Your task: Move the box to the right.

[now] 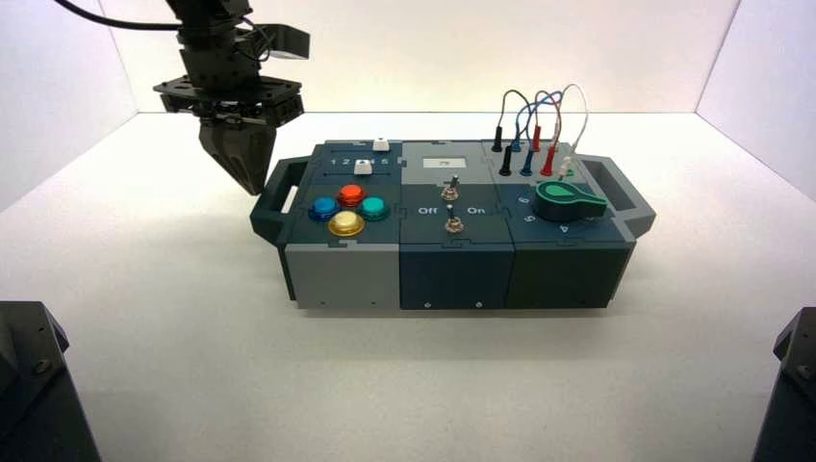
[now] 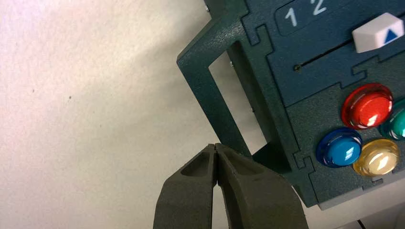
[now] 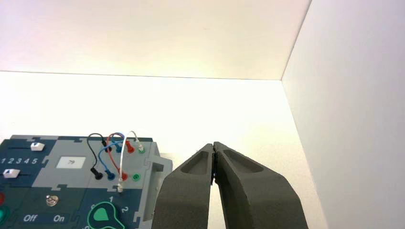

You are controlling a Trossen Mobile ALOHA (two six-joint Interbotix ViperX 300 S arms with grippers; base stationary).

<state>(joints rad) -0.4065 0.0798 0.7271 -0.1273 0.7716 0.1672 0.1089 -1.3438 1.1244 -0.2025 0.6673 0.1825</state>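
The dark blue-grey box (image 1: 452,260) stands mid-table with red, blue, teal and yellow buttons (image 1: 346,209), two toggle switches (image 1: 449,191), a green knob (image 1: 568,202) and looped plug wires (image 1: 539,120). My left gripper (image 1: 252,183) is shut and empty. Its tip is low, at the outer side of the box's left handle (image 1: 274,197). In the left wrist view the tip (image 2: 216,145) is right against the handle's bar (image 2: 210,90); I cannot tell if they touch. My right gripper (image 3: 213,144) is shut and empty, held back beyond the box's right end (image 3: 160,171).
White walls close the table at the back, left and right (image 3: 353,119). Bare table (image 1: 717,250) lies between the box's right handle (image 1: 621,192) and the right wall. Parts of the arms show at the lower left (image 1: 34,385) and lower right (image 1: 794,385) corners.
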